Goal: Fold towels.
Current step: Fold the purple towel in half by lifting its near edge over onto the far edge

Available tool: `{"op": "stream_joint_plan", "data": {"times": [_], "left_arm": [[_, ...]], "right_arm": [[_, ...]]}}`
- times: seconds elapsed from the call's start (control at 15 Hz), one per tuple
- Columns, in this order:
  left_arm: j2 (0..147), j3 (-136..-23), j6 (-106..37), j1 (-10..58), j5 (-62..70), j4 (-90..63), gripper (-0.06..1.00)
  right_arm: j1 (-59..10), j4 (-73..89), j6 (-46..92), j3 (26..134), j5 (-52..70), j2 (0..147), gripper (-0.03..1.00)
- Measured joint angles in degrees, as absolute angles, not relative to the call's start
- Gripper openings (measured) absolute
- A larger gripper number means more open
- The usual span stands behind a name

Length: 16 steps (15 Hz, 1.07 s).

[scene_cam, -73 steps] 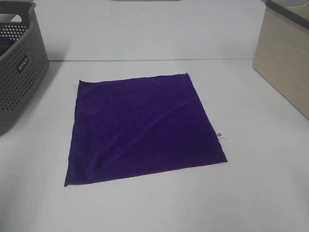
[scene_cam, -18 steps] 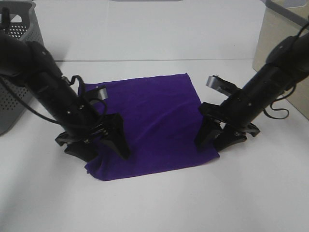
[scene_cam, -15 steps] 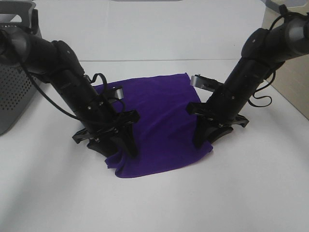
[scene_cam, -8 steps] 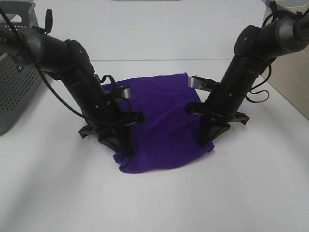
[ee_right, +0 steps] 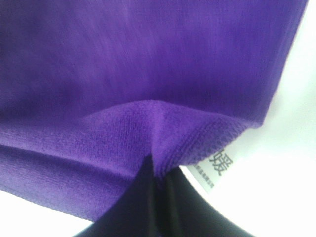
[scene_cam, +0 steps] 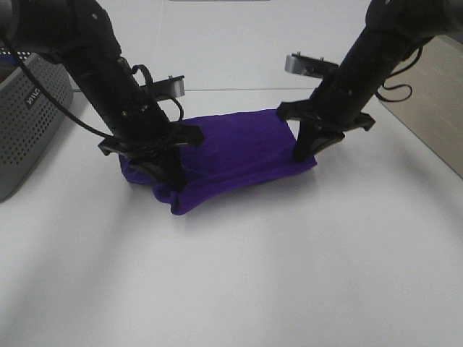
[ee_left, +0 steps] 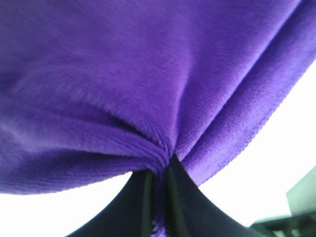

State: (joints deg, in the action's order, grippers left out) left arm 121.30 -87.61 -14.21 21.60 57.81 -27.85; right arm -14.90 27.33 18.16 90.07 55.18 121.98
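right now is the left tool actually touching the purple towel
Touching. The left wrist view shows the left tool shut on the towel: its edge is pinched between the dark fingers, cloth gathering into folds there.

The exterior camera looks down from high across the counter [scene_cam: 289, 275], while each wrist camera peers very close along the left gripper [ee_left: 157, 182] or right gripper [ee_right: 157, 177] at the towel [scene_cam: 231, 152], seen by all three.
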Motion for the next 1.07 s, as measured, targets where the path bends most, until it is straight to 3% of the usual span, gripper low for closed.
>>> {"op": "stream_joint_plan", "data": {"times": [0.2, 0.47, 0.73, 1.07], "left_arm": [[120.1, -89.5, -11.8, 20.2, 53.8, -24.5, 0.02], [121.0, -94.9, -12.0, 13.1, 46.3, -24.8, 0.02], [126.9, -98.7, -14.0, 12.5, 42.2, -24.8, 0.02], [132.6, -100.2, -14.3, 12.4, 36.6, -24.6, 0.06]], "right_arm": [[-15.0, 27.5, 18.2, 97.5, 55.2, 123.4, 0.03], [-15.5, 28.9, 18.0, 116.9, 54.3, 133.4, 0.03], [-15.5, 28.6, 17.2, 129.0, 52.9, 142.7, 0.03], [-15.5, 28.1, 17.2, 131.3, 52.3, 147.4, 0.07]]}}
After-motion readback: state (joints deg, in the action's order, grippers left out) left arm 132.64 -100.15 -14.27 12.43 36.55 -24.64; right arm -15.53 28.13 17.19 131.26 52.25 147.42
